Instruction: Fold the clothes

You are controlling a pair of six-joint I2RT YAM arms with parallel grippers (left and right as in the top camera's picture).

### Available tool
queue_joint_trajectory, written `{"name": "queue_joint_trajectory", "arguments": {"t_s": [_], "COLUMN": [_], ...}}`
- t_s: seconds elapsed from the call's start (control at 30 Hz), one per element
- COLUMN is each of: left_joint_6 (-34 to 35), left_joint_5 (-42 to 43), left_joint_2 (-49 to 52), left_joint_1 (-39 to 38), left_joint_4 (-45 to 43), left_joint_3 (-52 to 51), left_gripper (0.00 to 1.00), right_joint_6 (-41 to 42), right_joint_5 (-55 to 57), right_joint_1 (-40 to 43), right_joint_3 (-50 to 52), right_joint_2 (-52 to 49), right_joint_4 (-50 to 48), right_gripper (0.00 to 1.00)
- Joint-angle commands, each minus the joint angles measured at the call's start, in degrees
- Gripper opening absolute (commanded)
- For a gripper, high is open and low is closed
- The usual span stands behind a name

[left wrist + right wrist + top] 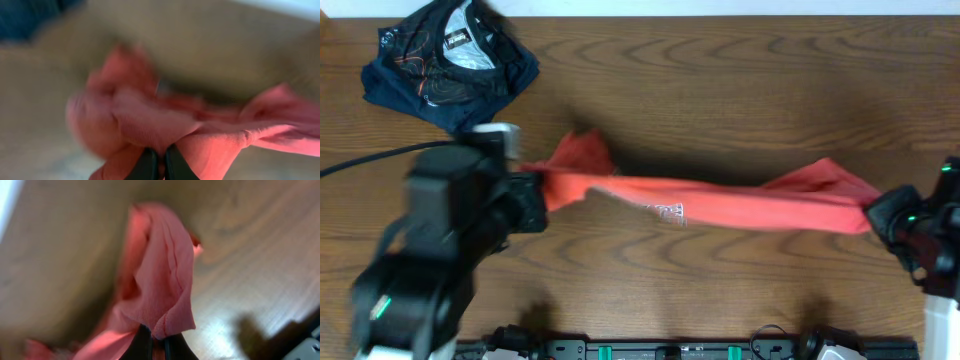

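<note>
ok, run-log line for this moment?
coral-red T-shirt: stretched between the arms | left gripper: shut on one end | right gripper: shut on other end | dark navy garment: bunched, lying apart, untouched

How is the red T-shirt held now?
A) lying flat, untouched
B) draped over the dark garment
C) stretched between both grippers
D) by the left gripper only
C: the left gripper and the right gripper each pinch one end of the red T-shirt, drawn into a long band.
</note>
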State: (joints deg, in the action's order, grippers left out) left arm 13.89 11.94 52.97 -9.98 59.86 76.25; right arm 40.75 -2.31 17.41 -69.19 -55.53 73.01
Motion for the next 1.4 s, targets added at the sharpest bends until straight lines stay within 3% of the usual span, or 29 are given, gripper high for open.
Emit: {"name": "queue_joint_trajectory", "arguments": {"t_s": [0.0, 0.37, 0.7, 0.93, 1.13, 1.23, 1.37], "left_joint_6": [0.15, 0.35, 0.33, 0.31, 0.28, 1.18, 0.9], "left_joint_5": [-4.46, -5.14, -7.58, -7.72, -9.09, -14.43, -16.15], "left_joint_2": [-1.77, -1.7, 1.57, 16.7, 33.22, 39.12, 42.88], "left_joint_1": [-0.02, -0.02, -0.02, -0.02, 0.04, 0.04, 0.04], "left_joint_4": [1.92, 6.34, 2.01, -8.15, -28.37, -36.0, -37.27], "left_joint_3": [10.51, 25.88, 26.84, 26.84, 27.82, 33.07, 44.83], "left_gripper": [0.06, 0.06, 0.06, 0.06, 0.06, 0.06, 0.06], "right_joint_6": [-4.46, -6.14, -5.66, -5.75, -7.1, -4.74, -5.46], "right_joint_5": [-2.49, -2.69, -2.69, -6.32, -20.39, -24.13, -23.67], "right_joint_1": [-0.57, -0.57, -0.57, -0.57, -0.57, -0.28, 2.29], "right_joint_3": [-9.97, -30.97, -33.35, -33.35, -33.62, -37.13, -46.42], "right_joint_2": [0.39, 0.39, -2.27, -14.25, -26.88, -31.69, -35.26], "right_joint_4": [2.21, 8.85, 4.96, -2.4, -21.33, -25.77, -25.66], "right_gripper": [0.02, 0.02, 0.02, 0.01, 0.01, 0.02, 0.02]}}
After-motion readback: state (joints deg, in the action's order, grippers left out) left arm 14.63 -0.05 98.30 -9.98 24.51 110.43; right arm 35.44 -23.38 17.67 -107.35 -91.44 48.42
